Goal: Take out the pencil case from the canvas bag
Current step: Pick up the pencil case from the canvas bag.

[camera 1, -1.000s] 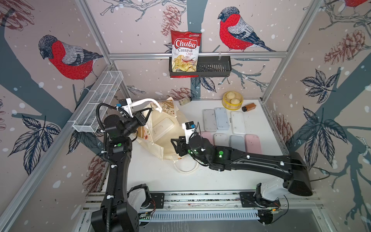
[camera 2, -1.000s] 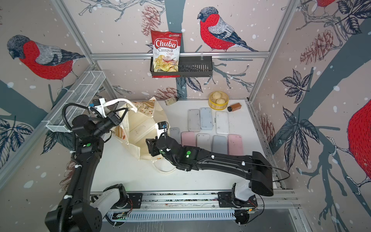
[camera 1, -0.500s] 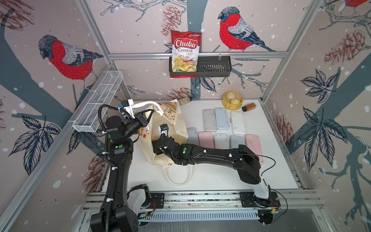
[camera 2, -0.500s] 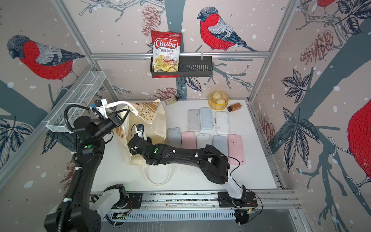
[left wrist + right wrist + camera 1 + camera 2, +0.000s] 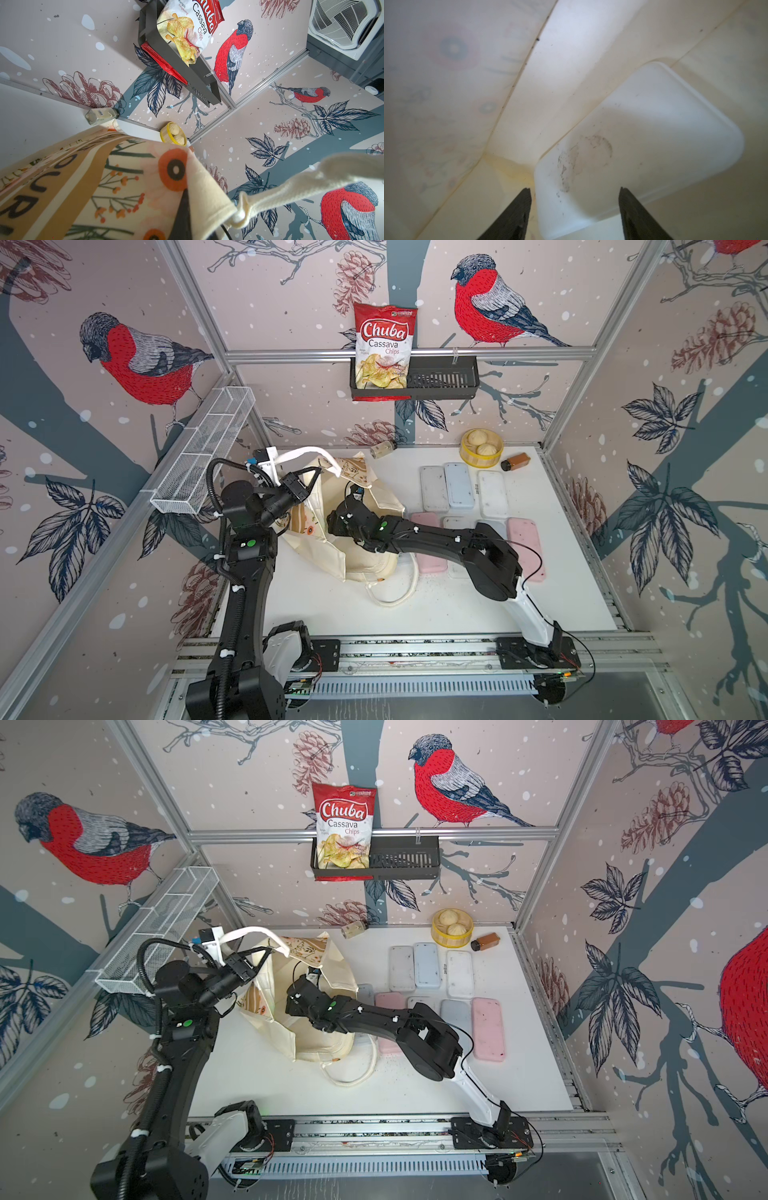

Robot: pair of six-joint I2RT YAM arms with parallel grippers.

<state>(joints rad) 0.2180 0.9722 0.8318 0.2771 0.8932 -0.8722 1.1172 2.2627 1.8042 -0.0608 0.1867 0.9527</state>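
Observation:
The cream canvas bag (image 5: 365, 560) (image 5: 320, 1044) lies on the white table with its mouth lifted. My left gripper (image 5: 311, 479) (image 5: 259, 961) is shut on the bag's upper rim beside an off-white handle (image 5: 291, 187). In the left wrist view the floral cloth (image 5: 124, 187) drapes over one dark finger (image 5: 182, 214). My right gripper (image 5: 332, 526) (image 5: 291, 1006) reaches inside the bag. In the right wrist view it (image 5: 574, 189) is open, and the near corner of a white, smudged pencil case (image 5: 643, 135) lies between its fingers (image 5: 523, 207).
Several pastel flat cases (image 5: 457, 489) lie on the table right of the bag, partly under my right arm. A steamer with buns (image 5: 481, 448), a brown bottle (image 5: 515, 461) and a glass jar (image 5: 382, 449) stand along the back edge. A wire basket (image 5: 203, 464) hangs on the left wall.
My right arm has swung left from beside the bag into its mouth, and its jaws have widened. My left gripper still holds the rim up, the bag more upright.

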